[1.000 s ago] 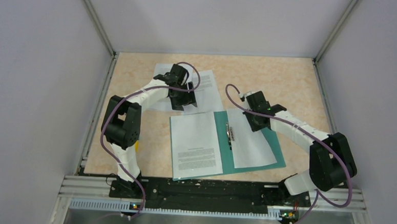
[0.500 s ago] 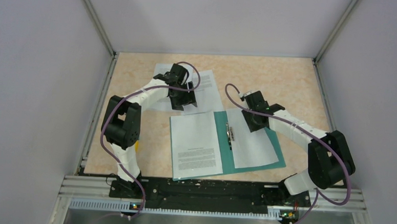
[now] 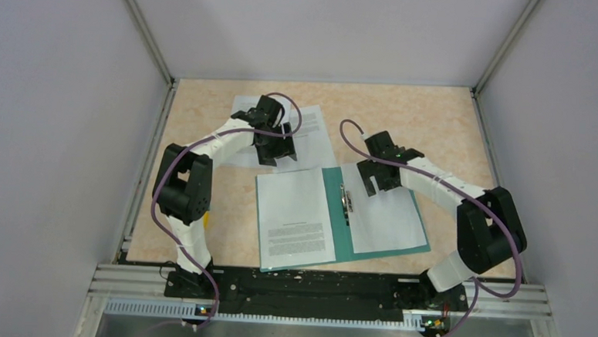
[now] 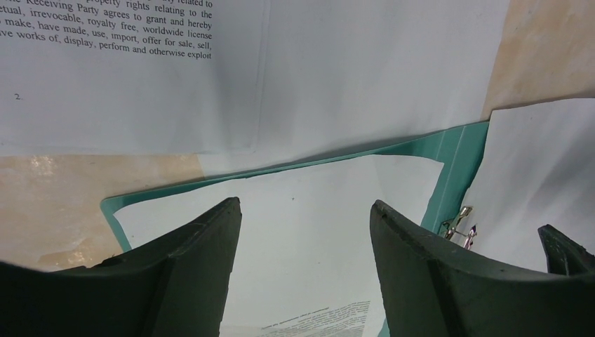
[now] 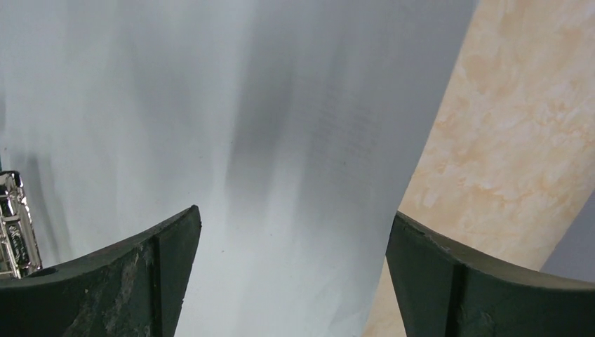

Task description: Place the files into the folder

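Right hand (image 5: 293, 225) open; beige table (image 3: 437, 122); grey walls (image 3: 326, 31)

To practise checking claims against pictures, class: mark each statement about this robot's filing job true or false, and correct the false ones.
1. The folder lies open on the table. True.
2. The right gripper is clamped on the blank sheet. False: its jaws stand open over that sheet and pinch nothing.
3. A printed sheet lies on the folder's left half. True.
4. Every sheet is already in the folder. False: loose sheets lie on the table beyond it.
5. The left gripper is shut. False: it is open, near the folder's far edge.
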{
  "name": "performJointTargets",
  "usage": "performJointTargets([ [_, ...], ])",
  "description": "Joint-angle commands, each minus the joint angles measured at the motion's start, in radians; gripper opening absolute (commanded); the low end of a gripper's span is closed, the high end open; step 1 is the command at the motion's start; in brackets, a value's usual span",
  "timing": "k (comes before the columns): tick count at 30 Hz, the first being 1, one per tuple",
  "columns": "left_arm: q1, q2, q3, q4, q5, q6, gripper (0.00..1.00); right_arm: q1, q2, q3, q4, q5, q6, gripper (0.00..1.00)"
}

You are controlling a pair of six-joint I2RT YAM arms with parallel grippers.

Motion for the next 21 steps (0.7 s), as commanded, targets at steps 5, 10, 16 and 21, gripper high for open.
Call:
performJointTargets([
  [5, 0.019, -0.056, 0.064, 0.009, -0.020, 0.016, 0.77, -0.038, 0.039, 0.121, -0.040, 0.111, 0.064, 0.99],
  [10, 0.049, -0.065, 0.088, 0.024, -0.010, 0.020, 0.82, -0.081, 0.083, 0.215, -0.075, 0.107, 0.071, 0.99],
  [16, 0.098, -0.069, 0.108, 0.053, 0.002, 0.009, 0.82, -0.089, 0.149, 0.325, -0.056, -0.057, 0.113, 0.99],
  [21, 0.186, -0.090, 0.105, 0.080, 0.018, 0.025, 0.86, -0.084, 0.251, 0.444, 0.010, -0.249, 0.194, 0.99],
])
